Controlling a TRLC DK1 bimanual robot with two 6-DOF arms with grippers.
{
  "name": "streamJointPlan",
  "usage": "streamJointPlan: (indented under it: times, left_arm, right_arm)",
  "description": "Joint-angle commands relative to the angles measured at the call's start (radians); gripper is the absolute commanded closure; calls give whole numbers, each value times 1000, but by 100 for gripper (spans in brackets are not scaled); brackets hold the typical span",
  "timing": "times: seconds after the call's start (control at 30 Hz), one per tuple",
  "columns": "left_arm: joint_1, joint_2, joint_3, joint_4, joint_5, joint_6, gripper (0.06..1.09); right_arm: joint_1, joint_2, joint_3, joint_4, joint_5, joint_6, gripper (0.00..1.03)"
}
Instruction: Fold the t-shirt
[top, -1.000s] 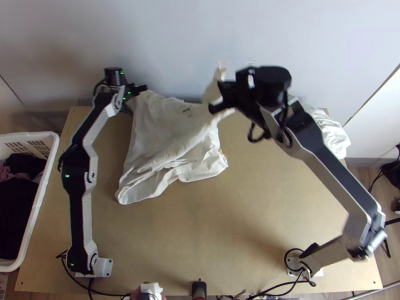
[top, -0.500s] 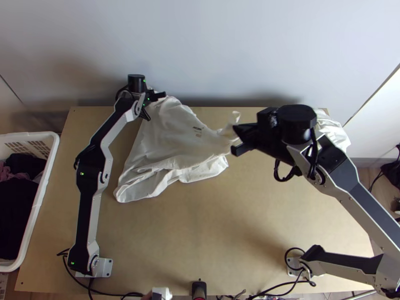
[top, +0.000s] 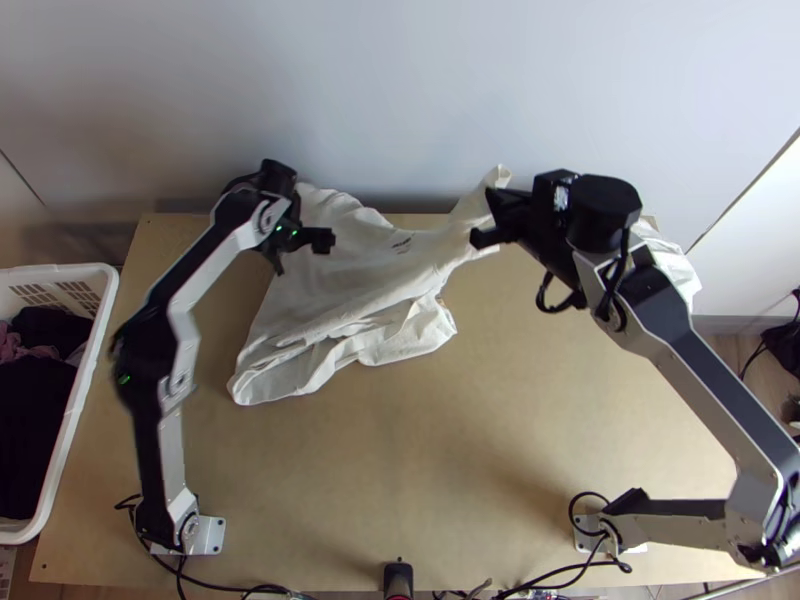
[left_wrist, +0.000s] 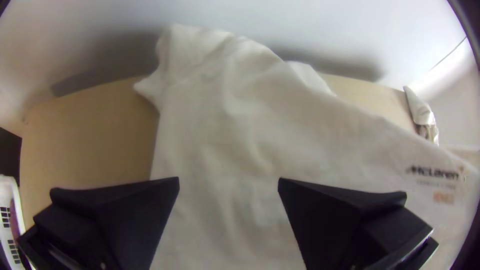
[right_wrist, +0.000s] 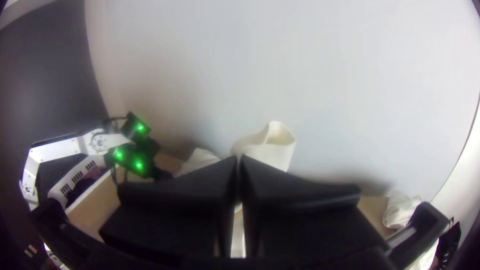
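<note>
Pale wood is shown on the table (top: 450, 450), with a plain wall (top: 400, 90) behind its far edge. A white basket (top: 88, 365) of dark clothes (top: 35, 430) is set beside its left side; another white cloth (top: 668, 262) is bunched at its far right corner. The way over its sides is crossed by both arms. Wood is exposed from the t-shirt (top: 345, 290) to the table's near edge. The shirt is spread loosely over the table's far left part, rumpled on the near side, one portion raised toward the right. That portion is pinched in the right gripper (top: 485, 218); the left gripper (top: 301, 254) is held wide apart above the shirt. Since the preceding frame, the right gripper has been shifted toward the table's far edge, the left toward its near edge.
</note>
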Motion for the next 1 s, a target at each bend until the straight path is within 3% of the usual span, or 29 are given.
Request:
streamJointPlan:
  times: [0.0, 0.6, 0.77, 0.97]
  left_arm:
    - [-45, -301, -374, 64, 53, 55, 10]
    - [-202, -733, -556, 35, 84, 74, 10]
    - [-366, -830, -800, 199, 54, 78, 10]
    - [-518, -834, -906, 366, 30, 97, 10]
  right_arm:
    - [-9, 91, 74, 62, 10, 13, 100]
    - [-46, 176, 88, 71, 10, 19, 100]
    - [-46, 205, 123, 72, 10, 33, 100]
    - [-46, 211, 135, 65, 12, 33, 100]
